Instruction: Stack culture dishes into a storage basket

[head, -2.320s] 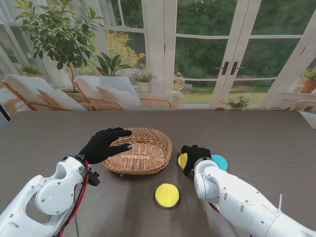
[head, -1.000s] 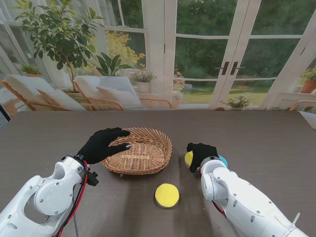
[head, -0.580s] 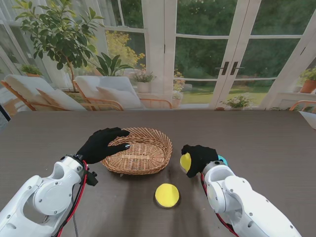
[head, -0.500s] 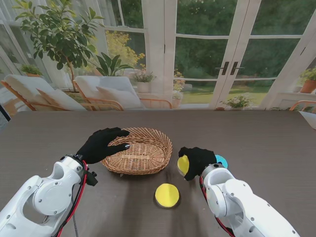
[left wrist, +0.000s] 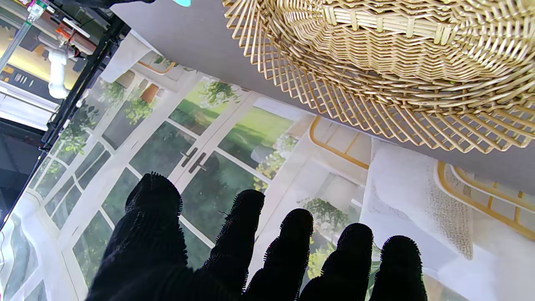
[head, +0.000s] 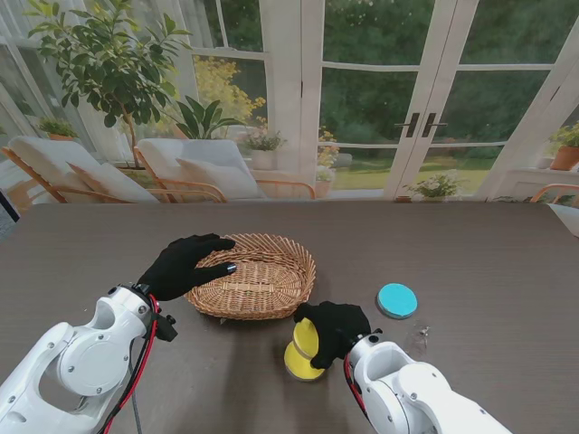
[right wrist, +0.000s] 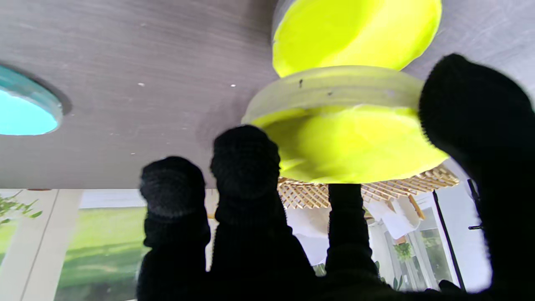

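dish [head: 306, 338] tilted on edge in right robot hand [head: 336, 326]

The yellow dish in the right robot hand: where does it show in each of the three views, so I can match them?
Stand view: the held yellow dish is tilted in the right robot hand, over the second yellow dish on the table.
Left wrist view: not in it.
Right wrist view: mid-frame, pinched between fingers and thumb.
Shared landmark: the wicker basket.
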Robot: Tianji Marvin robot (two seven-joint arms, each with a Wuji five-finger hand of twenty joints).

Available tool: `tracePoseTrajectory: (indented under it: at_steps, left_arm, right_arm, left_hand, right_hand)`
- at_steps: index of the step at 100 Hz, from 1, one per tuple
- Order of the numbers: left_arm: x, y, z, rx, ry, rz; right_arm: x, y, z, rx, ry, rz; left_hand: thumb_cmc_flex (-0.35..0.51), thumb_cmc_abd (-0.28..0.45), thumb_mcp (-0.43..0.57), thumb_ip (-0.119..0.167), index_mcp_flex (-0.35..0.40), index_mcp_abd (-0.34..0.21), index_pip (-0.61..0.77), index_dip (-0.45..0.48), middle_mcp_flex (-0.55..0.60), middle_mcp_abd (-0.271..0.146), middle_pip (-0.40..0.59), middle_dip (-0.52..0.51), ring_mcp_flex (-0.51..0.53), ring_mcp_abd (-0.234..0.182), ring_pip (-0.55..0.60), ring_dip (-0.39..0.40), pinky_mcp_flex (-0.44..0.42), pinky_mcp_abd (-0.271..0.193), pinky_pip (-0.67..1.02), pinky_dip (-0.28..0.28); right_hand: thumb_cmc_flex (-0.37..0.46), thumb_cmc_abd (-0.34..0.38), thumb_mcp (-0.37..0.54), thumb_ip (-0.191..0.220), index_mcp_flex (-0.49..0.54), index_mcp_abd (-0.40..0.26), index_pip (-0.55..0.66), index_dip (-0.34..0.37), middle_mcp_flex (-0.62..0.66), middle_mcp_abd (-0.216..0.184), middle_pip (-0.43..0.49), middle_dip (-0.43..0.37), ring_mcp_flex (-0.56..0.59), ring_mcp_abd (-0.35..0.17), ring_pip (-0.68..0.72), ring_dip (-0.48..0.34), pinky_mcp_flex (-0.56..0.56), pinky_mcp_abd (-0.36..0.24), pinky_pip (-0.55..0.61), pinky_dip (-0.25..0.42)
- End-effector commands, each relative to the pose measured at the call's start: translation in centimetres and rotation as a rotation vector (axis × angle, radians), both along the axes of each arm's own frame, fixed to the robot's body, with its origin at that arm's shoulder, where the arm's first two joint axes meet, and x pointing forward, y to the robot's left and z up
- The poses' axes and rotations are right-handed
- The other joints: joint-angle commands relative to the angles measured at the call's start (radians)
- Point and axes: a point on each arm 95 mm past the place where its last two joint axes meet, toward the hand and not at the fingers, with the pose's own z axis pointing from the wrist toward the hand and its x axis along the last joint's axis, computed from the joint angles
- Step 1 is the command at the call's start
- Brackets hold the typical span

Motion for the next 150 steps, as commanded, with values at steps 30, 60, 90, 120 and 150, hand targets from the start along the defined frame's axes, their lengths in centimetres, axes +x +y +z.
tracePoseTrajectory:
  at_steps: [30,60,90,120,150]
  left_arm:
    - [-0.2,-0.1,0.0,0.012,0.027,-0.006]
    - [-0.1,0.0,-0.1,0.014,0.034,-0.006]
    - [-0.2,0.0,-0.1,0.014,0.037,-0.003]
    - [-0.3,0.0,-0.1,0.015,0.048,-0.006]
    - [-0.3,0.0,-0.1,0.013,0.067,-0.009]
  right_arm:
    - [-1.0,1.0,-2.5,-0.015,0.044,0.046]
    - [-1.1,1.3,-3.5,-0.027,0.022,0.064]
    - [-1.3,1.4,-4.1,-0.045,0.001,0.074]
    - [-1.5,1.4,-4.5,-0.053,-0.006,0.081]
    - [-1.7,1.4,-4.6,-0.061,-0.007,0.081]
  left_hand:
    - [0.025,0.057,-0.010,0.032,0.020,0.005,0.003,0.000,0.004,0.010,-0.012,0.009,0.033,0.013,0.008,0.007,-0.010,0.005,-0.011,0.009]
    - [0.024,0.057,-0.011,0.032,0.020,0.005,0.003,0.000,0.006,0.011,-0.011,0.010,0.035,0.015,0.009,0.008,-0.010,0.004,-0.010,0.009]
    - [0.025,0.059,-0.010,0.032,0.020,0.007,0.003,0.000,0.003,0.009,-0.012,0.010,0.035,0.012,0.008,0.007,-0.010,0.004,-0.010,0.010]
    - [0.025,0.061,-0.011,0.032,0.018,0.006,0.002,0.000,0.003,0.009,-0.012,0.009,0.034,0.011,0.008,0.007,-0.010,0.001,-0.010,0.009]
    - [0.028,0.060,-0.010,0.032,0.022,0.012,0.004,0.001,0.003,0.012,-0.012,0.009,0.055,0.022,0.021,0.015,0.006,0.007,0.001,0.017]
  right_hand:
    - [0.059,0.131,0.103,0.078,0.072,-0.036,0.095,0.016,0.000,-0.065,0.067,0.064,-0.028,0.007,0.005,0.004,0.116,0.000,0.042,-0.015]
    - [0.054,0.125,0.103,0.074,0.052,-0.040,0.086,0.018,-0.041,-0.080,0.075,0.062,-0.082,0.028,-0.024,-0.002,0.046,0.003,0.012,-0.015]
    - [0.036,0.108,0.094,0.065,0.035,-0.029,0.082,0.015,-0.079,-0.091,0.082,0.064,-0.119,0.032,-0.034,0.002,-0.005,-0.010,0.004,-0.008]
    - [0.020,0.087,0.080,0.054,-0.004,-0.026,0.074,0.004,-0.109,-0.092,0.084,0.063,-0.135,0.028,-0.033,0.003,-0.019,-0.018,0.003,-0.006]
    - [-0.010,0.061,0.065,0.040,-0.015,-0.023,0.069,-0.006,-0.140,-0.089,0.089,0.064,-0.149,0.024,-0.029,0.005,-0.030,-0.023,0.000,-0.006]
